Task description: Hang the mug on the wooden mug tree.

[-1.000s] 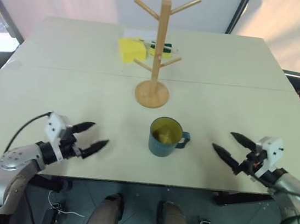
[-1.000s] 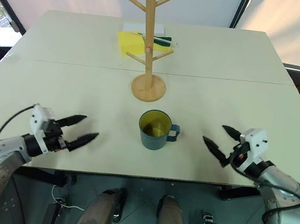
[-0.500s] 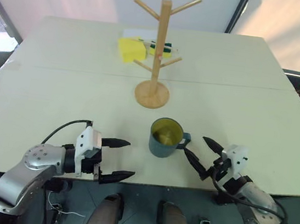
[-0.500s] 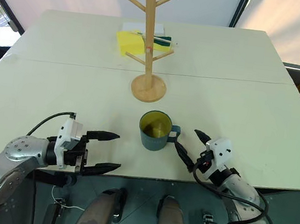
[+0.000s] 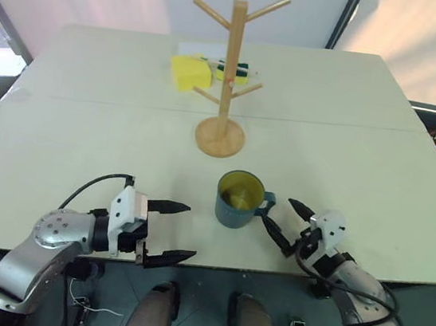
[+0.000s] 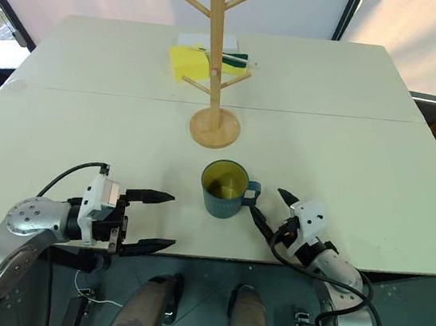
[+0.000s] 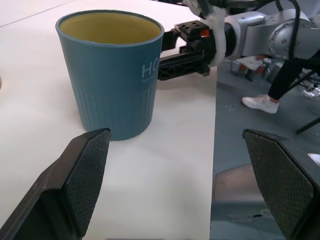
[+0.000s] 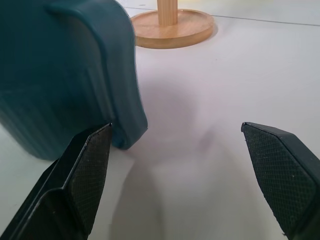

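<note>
Since the mug (image 5: pixel 238 200) stands upright with its handle facing the right pincer (image 5: pixel 282 220), that pincer sits spread just beside the handle, seemingly lining up a grasp. Opposite, the left pincer (image 5: pixel 171 233) hangs spread and empty; the wooden mug tree (image 5: pixel 230 68) stands beyond both.

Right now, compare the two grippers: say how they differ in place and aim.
The right gripper sits beside the mug's handle, one finger nearly at it; the left gripper waits well clear of the mug, near the table edge. Right aims left and away, left aims right. Both are open and empty.
</note>
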Controlling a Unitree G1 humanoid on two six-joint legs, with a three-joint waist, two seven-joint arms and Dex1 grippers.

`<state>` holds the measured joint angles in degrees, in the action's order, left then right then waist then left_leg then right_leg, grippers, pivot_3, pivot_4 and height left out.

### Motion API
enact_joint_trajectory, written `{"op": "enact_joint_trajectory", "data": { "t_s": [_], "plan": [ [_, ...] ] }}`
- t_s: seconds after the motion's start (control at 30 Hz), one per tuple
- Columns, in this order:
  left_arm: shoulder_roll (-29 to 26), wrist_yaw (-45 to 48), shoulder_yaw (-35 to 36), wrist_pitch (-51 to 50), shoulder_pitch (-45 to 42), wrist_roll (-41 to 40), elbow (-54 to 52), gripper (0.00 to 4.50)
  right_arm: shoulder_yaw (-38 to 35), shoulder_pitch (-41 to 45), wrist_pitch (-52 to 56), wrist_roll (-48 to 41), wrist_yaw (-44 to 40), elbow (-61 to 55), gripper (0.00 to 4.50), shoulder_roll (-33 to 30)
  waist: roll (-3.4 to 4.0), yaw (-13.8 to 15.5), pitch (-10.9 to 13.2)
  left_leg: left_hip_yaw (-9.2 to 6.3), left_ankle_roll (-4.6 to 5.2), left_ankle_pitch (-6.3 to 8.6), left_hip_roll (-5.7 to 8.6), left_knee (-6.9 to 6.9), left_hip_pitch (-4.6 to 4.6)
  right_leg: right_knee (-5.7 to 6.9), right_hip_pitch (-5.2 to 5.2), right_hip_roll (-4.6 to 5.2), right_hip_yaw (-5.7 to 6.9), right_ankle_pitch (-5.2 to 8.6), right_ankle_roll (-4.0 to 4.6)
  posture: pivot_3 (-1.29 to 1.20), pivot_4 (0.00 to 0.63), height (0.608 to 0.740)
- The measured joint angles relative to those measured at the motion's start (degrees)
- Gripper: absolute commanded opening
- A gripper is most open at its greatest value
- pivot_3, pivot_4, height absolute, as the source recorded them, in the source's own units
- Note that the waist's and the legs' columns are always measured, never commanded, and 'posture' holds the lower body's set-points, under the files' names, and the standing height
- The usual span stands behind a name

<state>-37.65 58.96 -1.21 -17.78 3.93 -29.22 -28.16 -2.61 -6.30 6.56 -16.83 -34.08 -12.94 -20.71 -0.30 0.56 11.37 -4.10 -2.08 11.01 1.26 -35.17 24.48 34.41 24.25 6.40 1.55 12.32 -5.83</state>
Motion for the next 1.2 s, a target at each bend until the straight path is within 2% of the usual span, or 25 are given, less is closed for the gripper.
{"op": "enact_joint_trajectory", "data": {
  "t_s": [0.07, 0.27, 0.3, 0.5, 0.6, 0.73, 0.8, 0.93, 1.07, 1.2],
  "plan": [
    [0.00, -0.16, 0.00, 0.14, 0.01, 0.04, 0.00, 4.50, 0.44, 0.71, -0.47, 0.31, 0.19, 0.80, 3.43, 0.54, 0.00, 0.02, 0.00, 0.00, 0.00, 0.00, 0.02, 0.02, 0.00, 0.02, 0.01, -0.01, 0.00, -0.01, 0.00, 0.00, 0.150, 0.740],
    [-0.01, -0.73, 0.02, 0.57, 0.20, 0.07, -0.01, 4.50, 1.54, 1.57, -0.85, 0.28, 0.26, 1.29, 0.16, 1.14, 0.00, 0.04, 0.00, -0.01, 0.01, -0.01, 0.05, 0.00, -0.03, 0.11, 0.02, -0.07, 0.00, -0.02, 0.00, 0.00, 0.150, 0.740],
    [-0.01, -0.85, 0.04, 0.57, 0.22, 0.07, -0.01, 4.50, 1.60, 1.62, -0.82, 0.21, 0.09, 1.39, 0.03, 1.16, 0.00, 0.05, 0.00, 0.00, 0.01, -0.01, 0.04, -0.01, -0.04, 0.12, 0.01, -0.08, 0.00, -0.02, 0.01, 0.00, 0.150, 0.740],
    [-0.04, -1.99, 0.35, 0.59, 0.37, 0.07, 0.01, 4.50, 1.75, 1.73, -0.73, -0.42, -0.55, 1.20, 0.03, 1.07, 0.00, 0.02, 0.00, -0.01, 0.01, -0.01, -0.02, -0.05, -0.08, 0.18, 0.01, -0.16, -0.01, -0.04, 0.03, 0.00, 0.150, 0.740],
    [0.16, -3.77, 1.60, 0.65, 0.34, 0.13, 1.60, 4.50, 2.25, 4.24, 0.86, 0.26, -1.21, -1.46, 0.03, -2.07, 0.01, -0.20, 0.01, 0.00, 0.01, -0.01, -0.03, -0.07, -0.08, 0.20, 0.03, -0.19, -0.03, -0.05, 0.05, 0.00, 0.150, 0.740],
    [1.58, -7.18, 4.82, 1.80, -1.77, 1.32, 6.02, 4.50, 3.69, 14.95, 3.31, 5.67, -2.33, -5.12, 0.03, -9.99, 0.01, -0.28, 0.00, -0.02, 0.02, -0.02, -0.06, -0.13, -0.10, 0.28, 0.05, -0.28, -0.03, -0.10, 0.13, 0.00, 0.150, 0.740],
    [1.96, -8.24, 5.73, 3.15, -2.20, 1.97, 7.51, 4.50, 4.26, 19.37, 5.00, 7.22, -2.43, -7.19, 0.03, -11.73, -0.10, -0.07, -0.06, -0.06, 0.02, -0.02, -0.16, -0.14, -0.13, 0.33, 0.04, -0.40, -0.02, -0.10, 0.15, 0.00, 0.150, 0.740],
    [2.97, -9.53, 7.58, 6.51, -5.29, 3.67, 12.05, 4.50, 9.32, 33.46, 14.38, 16.22, -1.67, -9.29, 0.03, -16.27, -0.13, 0.07, -0.05, -0.07, 0.01, -0.03, -0.18, -0.14, -0.08, 0.61, 0.26, -0.46, -0.03, -0.24, 0.37, 0.00, 0.150, 0.740],
    [3.02, -9.55, 8.50, 8.55, -6.59, 4.08, 13.30, 4.50, 14.80, 42.32, 18.93, 21.59, -2.44, -8.80, 0.03, -16.66, -0.14, -0.01, -0.05, -0.09, 0.01, -0.03, -0.20, -0.10, -0.09, 0.63, 0.26, -0.48, -0.02, -0.23, 0.38, 0.00, 0.150, 0.740],
    [3.45, -10.32, 9.16, 9.13, -7.12, 4.10, 13.65, 4.50, 19.38, 49.96, 23.78, 25.59, -2.79, -4.50, 0.03, -14.20, -0.13, -0.32, -0.05, -0.07, 0.01, -0.03, -0.20, -0.16, -0.08, 0.65, 0.25, -0.48, -0.04, -0.24, 0.38, 0.00, 0.150, 0.740]
  ]
}}
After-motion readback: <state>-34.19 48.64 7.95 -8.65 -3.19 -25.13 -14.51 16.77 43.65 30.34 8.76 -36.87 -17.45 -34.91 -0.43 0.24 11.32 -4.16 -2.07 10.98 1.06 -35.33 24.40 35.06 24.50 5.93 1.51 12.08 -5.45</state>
